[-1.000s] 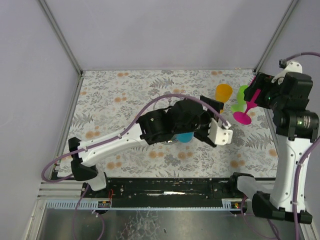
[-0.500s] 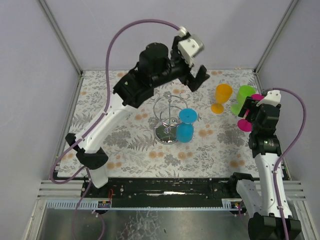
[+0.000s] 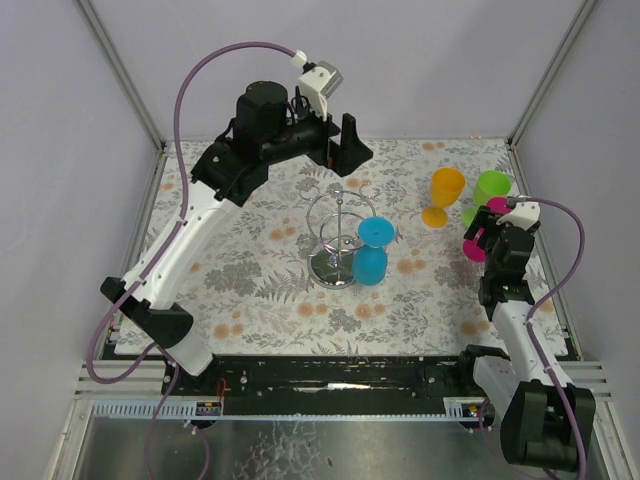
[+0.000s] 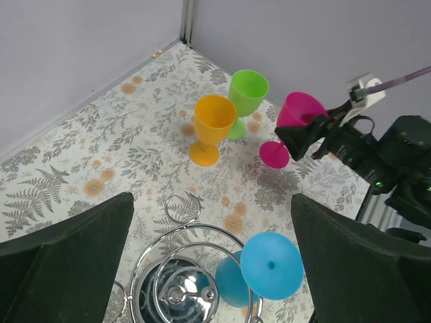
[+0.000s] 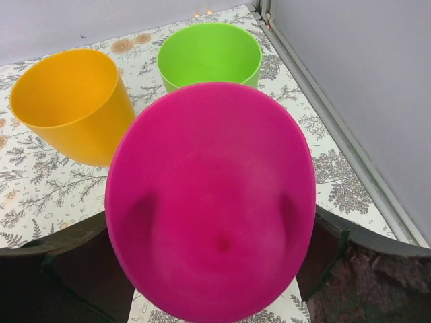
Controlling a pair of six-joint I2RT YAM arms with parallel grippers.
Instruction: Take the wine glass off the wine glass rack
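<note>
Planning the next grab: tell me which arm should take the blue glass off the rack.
Left. The left gripper is open and empty, above the rack where the blue glass hangs. The right gripper is shut on the pink glass, well off to the side.

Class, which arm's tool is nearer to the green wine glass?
Right. The right tool, gripping the pink glass, is just beside the green glass; the left tool hangs far off, above the rack.
</note>
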